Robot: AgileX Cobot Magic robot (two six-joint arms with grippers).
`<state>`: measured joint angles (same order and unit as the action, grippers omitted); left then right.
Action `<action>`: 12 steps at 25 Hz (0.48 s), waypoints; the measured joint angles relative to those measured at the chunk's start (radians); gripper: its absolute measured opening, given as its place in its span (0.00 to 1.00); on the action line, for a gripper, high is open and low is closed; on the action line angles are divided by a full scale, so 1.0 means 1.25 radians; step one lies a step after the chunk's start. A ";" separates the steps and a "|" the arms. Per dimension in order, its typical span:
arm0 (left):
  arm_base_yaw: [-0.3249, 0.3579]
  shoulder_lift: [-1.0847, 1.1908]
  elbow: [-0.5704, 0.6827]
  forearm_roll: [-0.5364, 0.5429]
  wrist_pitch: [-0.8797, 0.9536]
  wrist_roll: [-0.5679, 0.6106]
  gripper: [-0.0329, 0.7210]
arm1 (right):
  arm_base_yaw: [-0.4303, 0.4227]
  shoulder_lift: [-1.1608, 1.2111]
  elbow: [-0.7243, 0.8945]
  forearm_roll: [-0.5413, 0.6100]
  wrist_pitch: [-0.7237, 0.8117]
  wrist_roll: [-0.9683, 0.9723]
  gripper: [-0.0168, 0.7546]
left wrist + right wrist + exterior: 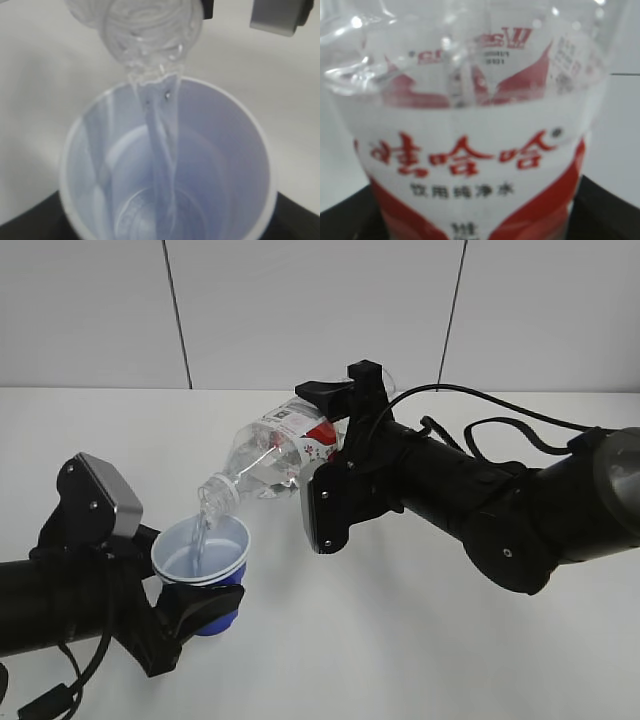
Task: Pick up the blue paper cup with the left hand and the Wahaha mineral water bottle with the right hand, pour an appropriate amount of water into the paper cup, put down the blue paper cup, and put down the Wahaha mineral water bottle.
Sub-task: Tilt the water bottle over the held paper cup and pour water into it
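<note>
My left gripper point(205, 605) is shut on the blue paper cup point(203, 558) and holds it upright above the table. My right gripper point(335, 430) is shut on the Wahaha mineral water bottle point(275, 455), which is tilted down to the left with its neck over the cup's rim. A thin stream of water point(203, 530) runs from the neck into the cup. In the left wrist view the bottle mouth point(150, 30) is above the white inside of the cup point(225, 150) and the water point(162, 150) falls to its bottom. The right wrist view shows the red-and-white label point(470, 165) close up.
The white table point(420, 650) lies under both arms. A pale panelled wall point(320, 310) stands behind it. The grey plate of the right arm point(322, 505) hangs just right of the cup.
</note>
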<state>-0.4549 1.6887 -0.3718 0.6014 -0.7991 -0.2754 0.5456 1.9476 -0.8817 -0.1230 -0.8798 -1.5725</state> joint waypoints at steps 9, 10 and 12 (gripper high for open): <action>0.000 0.000 0.000 0.009 -0.001 0.000 0.73 | 0.000 0.000 0.000 0.000 -0.001 -0.023 0.66; 0.000 0.000 0.000 0.009 -0.001 0.000 0.73 | 0.000 0.000 0.000 0.000 -0.001 -0.024 0.66; 0.000 0.000 0.000 0.009 -0.001 0.000 0.73 | 0.000 0.000 0.000 0.000 -0.002 -0.025 0.66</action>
<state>-0.4549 1.6887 -0.3718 0.6132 -0.8009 -0.2754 0.5456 1.9476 -0.8817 -0.1230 -0.8823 -1.6032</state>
